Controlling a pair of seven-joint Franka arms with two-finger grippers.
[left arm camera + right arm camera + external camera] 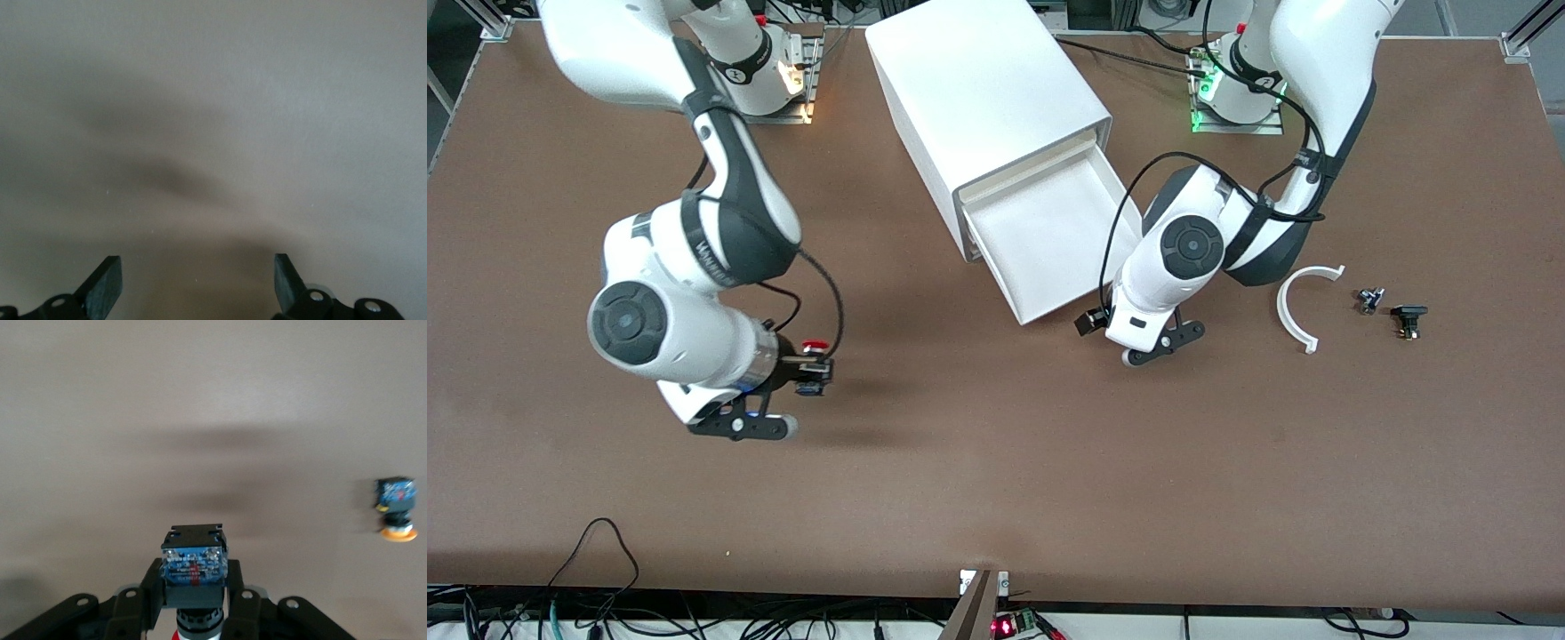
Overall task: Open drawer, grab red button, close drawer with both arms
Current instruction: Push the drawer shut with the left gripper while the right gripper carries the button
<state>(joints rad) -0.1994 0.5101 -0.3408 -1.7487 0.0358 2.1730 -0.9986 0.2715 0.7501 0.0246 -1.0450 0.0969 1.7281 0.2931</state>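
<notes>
The drawer (1049, 236) stands pulled out of the white cabinet (983, 98), and its tray looks empty. Its plain front (1069, 305) faces the front camera. My right gripper (811, 363) is shut on the red-capped button (813, 347) and holds it above the table toward the right arm's end. In the right wrist view the button's black-and-blue body (193, 563) sits between the fingers of the gripper (193, 580). My left gripper (1090, 321) is open and empty, just off the drawer front's corner. In the left wrist view its fingers (107, 283) stand wide apart before a plain pale surface.
An orange-capped button (395, 509) lies on the table, seen only in the right wrist view. A white curved piece (1303, 307), a small metal part (1369, 300) and a black part (1408, 320) lie toward the left arm's end. Cables run along the front edge.
</notes>
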